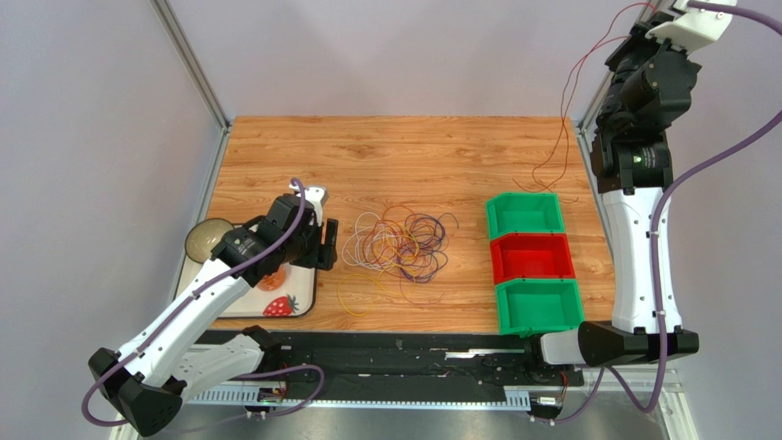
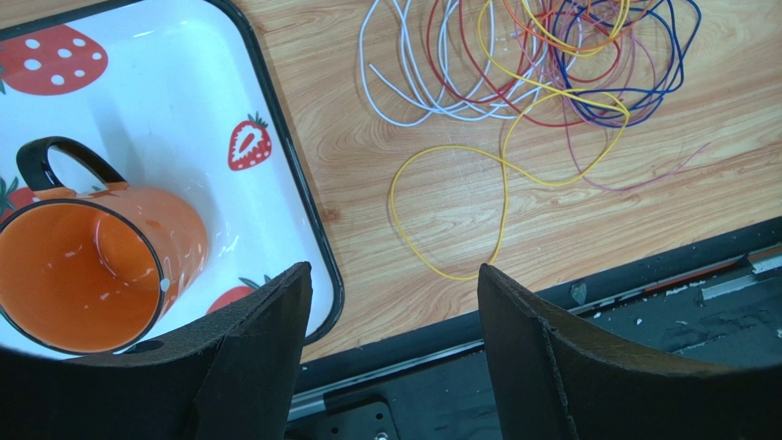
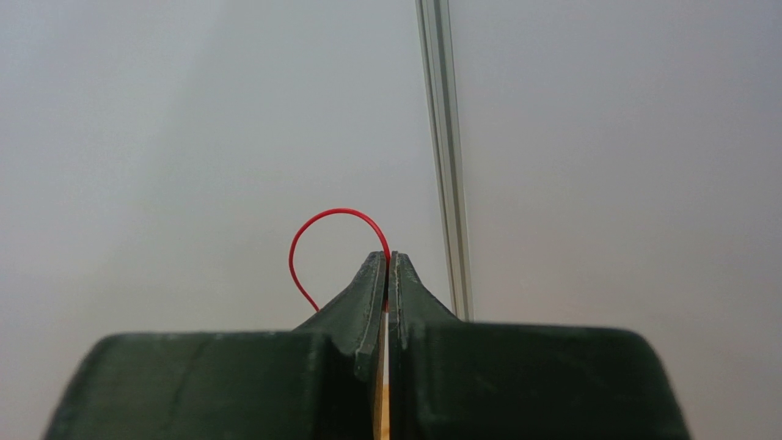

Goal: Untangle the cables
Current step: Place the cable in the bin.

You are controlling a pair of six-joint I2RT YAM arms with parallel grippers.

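A tangle of thin cables in purple, orange, yellow, white and red lies mid-table; it also shows in the left wrist view, with a loose yellow loop nearest the fingers. My left gripper is open and empty, well above the table just left of the tangle, over the tray's right edge; in its own view it hangs above the table's front edge. My right gripper is shut on a red cable, raised high at the back right. That red cable hangs down to the table behind the bins.
A white strawberry-print tray at the left holds an orange mug and a dark bowl. Three bins stand in a row at the right: green, red, green. A black rail runs along the front edge.
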